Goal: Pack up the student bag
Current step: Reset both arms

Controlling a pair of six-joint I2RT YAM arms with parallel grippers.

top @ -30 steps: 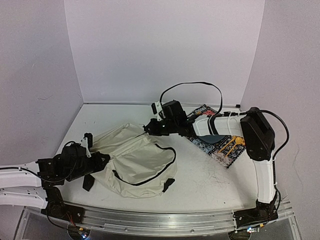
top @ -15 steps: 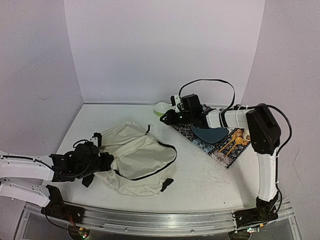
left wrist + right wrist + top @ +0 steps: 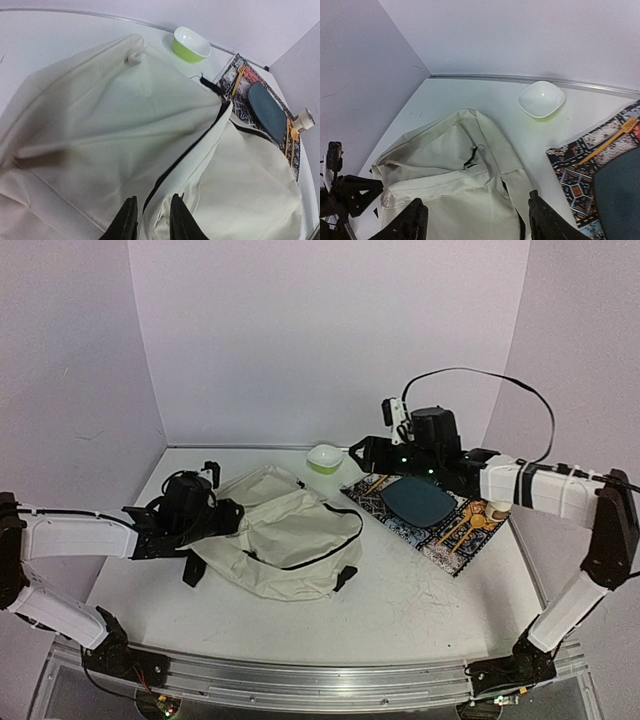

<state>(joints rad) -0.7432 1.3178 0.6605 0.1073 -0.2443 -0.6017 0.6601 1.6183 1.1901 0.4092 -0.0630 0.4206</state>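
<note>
Since a second ago the right gripper (image 3: pixel 477 210) has pulled off the bag (image 3: pixel 285 540) and hangs wide open, empty, to its right. The left gripper (image 3: pixel 150 215) sits at its left edge, jaws slightly parted astride the zip seam. Slumped on the table (image 3: pixel 420 600), the bag's mouth may flop shut. No writing is readable.
</note>
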